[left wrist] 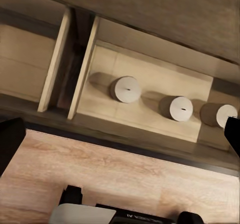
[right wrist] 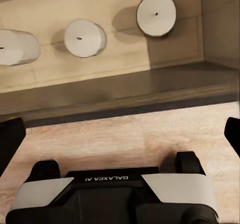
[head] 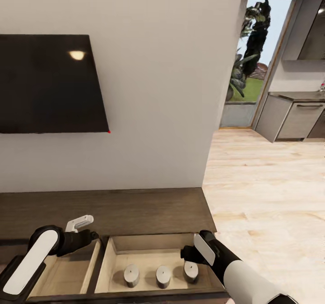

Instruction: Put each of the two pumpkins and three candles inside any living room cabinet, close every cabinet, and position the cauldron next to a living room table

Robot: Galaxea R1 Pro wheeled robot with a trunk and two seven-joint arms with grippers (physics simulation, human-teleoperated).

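Three candles (head: 131, 275) (head: 163, 276) (head: 191, 271) stand in a row inside the open right drawer of the dark-brown cabinet (head: 113, 209). The left wrist view shows the candles (left wrist: 126, 89) from above in the beige drawer, as does the right wrist view, with its nearest candle (right wrist: 156, 14) by the drawer's wall. My right gripper (head: 186, 253) (right wrist: 120, 139) hovers open near the drawer's front edge, holding nothing. Above the left drawer, my left gripper (head: 82, 223) (left wrist: 120, 139) is open and holds nothing. The pumpkins and the cauldron are out of view.
The cabinet's left drawer (head: 67, 272) is also pulled out, with a bare beige interior. A black TV (head: 45, 83) hangs on the wall above the cabinet. Light wood floor (head: 262, 195) runs right toward grey kitchen units (head: 293, 114) and a glass door.
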